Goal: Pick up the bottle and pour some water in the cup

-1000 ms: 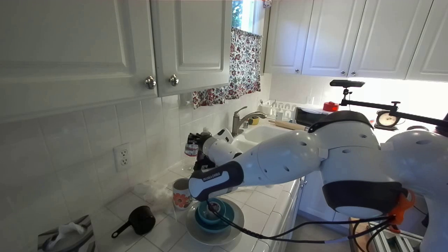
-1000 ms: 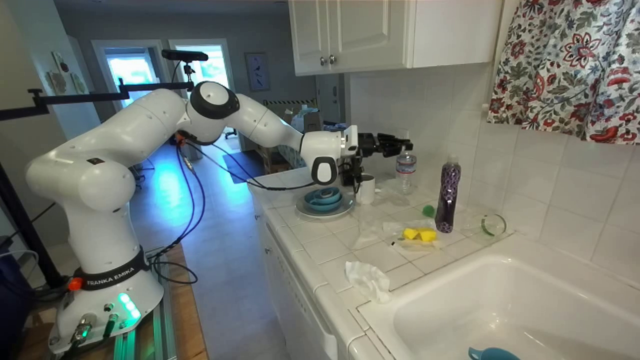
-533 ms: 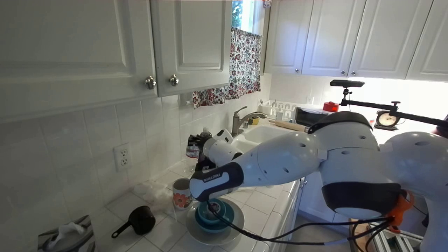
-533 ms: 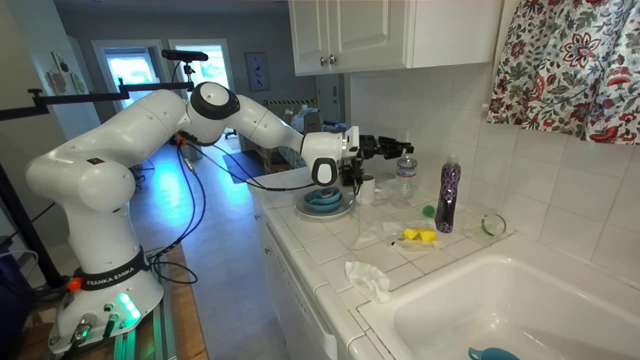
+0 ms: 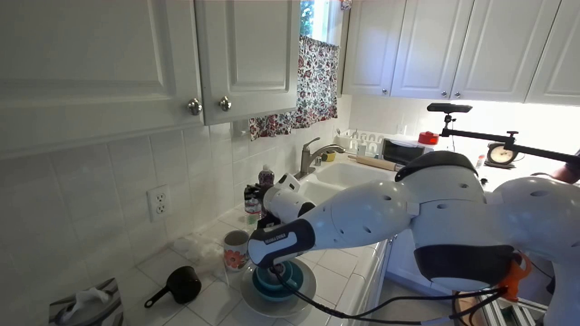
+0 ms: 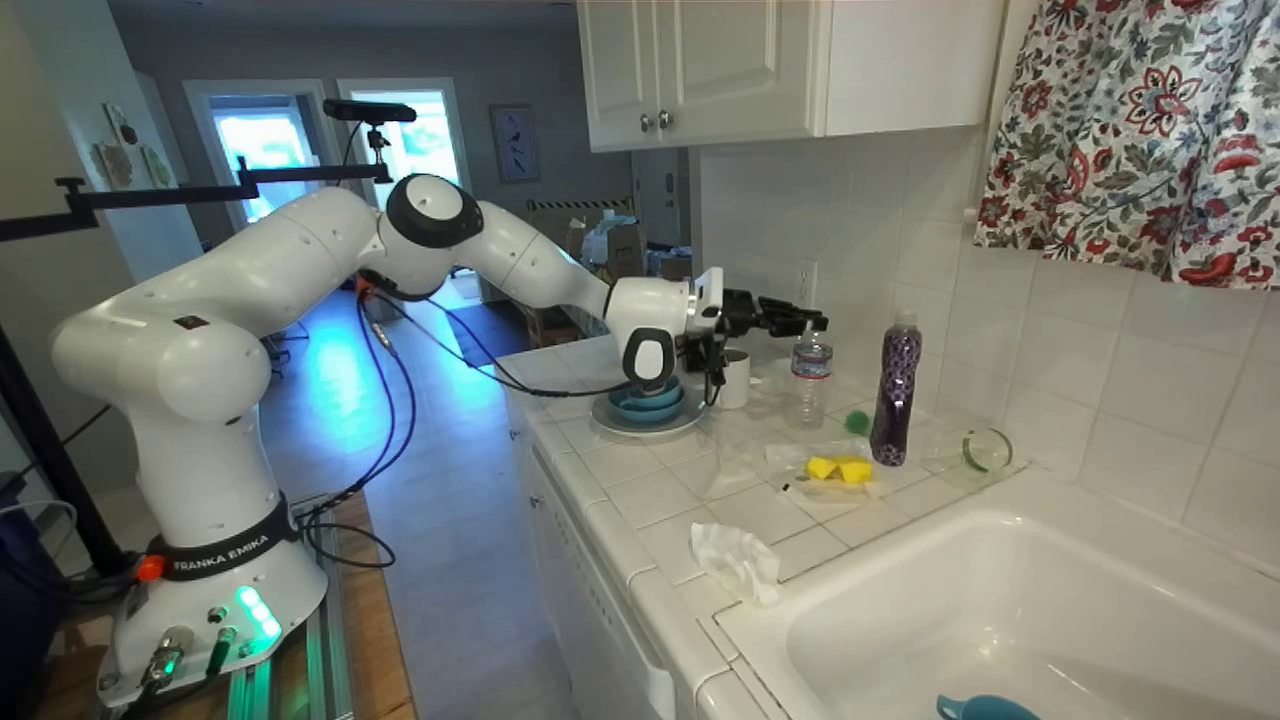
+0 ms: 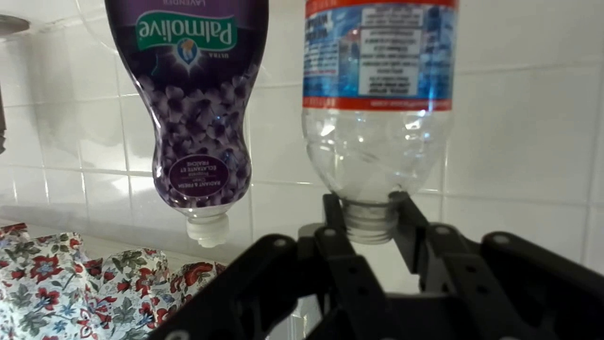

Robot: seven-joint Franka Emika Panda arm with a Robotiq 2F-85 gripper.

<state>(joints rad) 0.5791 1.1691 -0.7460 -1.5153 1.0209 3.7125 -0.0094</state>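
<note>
Currently, the gripper [image 7: 366, 200] is clamped around the neck of the clear bottle [image 7: 377, 108], just above its shoulder. In an exterior view it is roughly upright, right of the cup [image 6: 736, 382] and left of the purple Palmolive bottle [image 6: 896, 390]; base contact with the counter [image 6: 650, 490] cannot be confirmed. Handling: expect a light, thin-walled body, easily dented and probably slippery. Hold it by the neck, likely its stiffest section, and tilt slowly; the grip may rotate under load.

Clear bottle [image 7: 377, 146]: glossy plastic. Pincer [image 7: 369, 210]: matt. Table [image 6: 650, 495]: glossy tile. Curtain [image 7: 108, 293], eight o'clock in wrist view: matt cloth.
</note>
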